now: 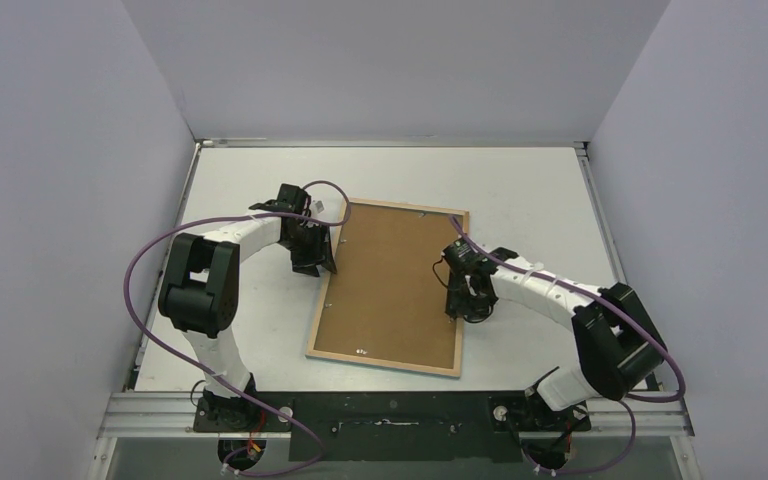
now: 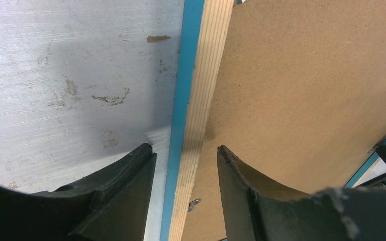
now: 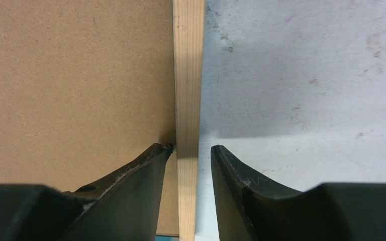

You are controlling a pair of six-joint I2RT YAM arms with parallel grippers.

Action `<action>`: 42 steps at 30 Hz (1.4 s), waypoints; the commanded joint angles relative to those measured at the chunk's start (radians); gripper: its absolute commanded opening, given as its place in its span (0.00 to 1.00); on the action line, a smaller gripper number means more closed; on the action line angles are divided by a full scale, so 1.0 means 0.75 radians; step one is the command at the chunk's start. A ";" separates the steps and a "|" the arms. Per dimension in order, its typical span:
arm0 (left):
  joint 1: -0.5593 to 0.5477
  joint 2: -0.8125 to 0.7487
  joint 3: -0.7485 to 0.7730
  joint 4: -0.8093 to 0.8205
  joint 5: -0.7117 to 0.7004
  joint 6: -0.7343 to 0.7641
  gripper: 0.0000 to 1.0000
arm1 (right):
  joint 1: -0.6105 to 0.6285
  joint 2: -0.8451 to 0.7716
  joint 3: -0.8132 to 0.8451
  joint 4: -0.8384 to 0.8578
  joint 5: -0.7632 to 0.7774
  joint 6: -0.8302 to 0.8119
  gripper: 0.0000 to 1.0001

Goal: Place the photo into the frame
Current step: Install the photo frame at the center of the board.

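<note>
Seen from overhead, the frame point(image 1: 385, 362) lies back-up on the table point(image 1: 520, 190). The brown backing board point(image 1: 390, 280) sits inside the wood rails, and an arm comes in at each long side. The fingertips look small from up there though.

The left pincer point(image 2: 185, 148) has its own cam, which fills that in. The jaws are about half open and straddle the left rail, with one finger out over the table and the other over the board. A sliver of table shows between the outer finger and the rail, so it isn't pinching anything. That cam also catches what overhead doesn't:
- the blue edge point(image 2: 181, 75) running along the rail's outer side
- a little metal tab point(image 2: 194, 202) between the fingers, back toward the wrist
- a brown chip point(image 2: 158, 38) on the table, ahead and to the pincer's left

The right pincer point(image 3: 192, 146) is the same deal, half open across the right rail. The inner fingertip touches the rail's board-side edge and the outer finger sits just clear of it, so nothing is gripped. Its fingers flank the near stretch of rail.
</note>
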 commanded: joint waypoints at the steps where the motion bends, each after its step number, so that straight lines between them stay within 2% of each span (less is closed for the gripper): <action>1: 0.004 -0.015 0.020 0.004 0.017 0.002 0.46 | 0.011 -0.090 0.090 -0.114 0.085 -0.005 0.39; 21: 0.004 0.010 0.026 -0.001 0.019 0.001 0.43 | 0.016 0.014 0.044 -0.068 -0.001 -0.036 0.35; 42: 0.005 0.014 0.028 -0.007 0.021 0.004 0.43 | 0.016 0.114 -0.034 -0.060 0.012 0.005 0.29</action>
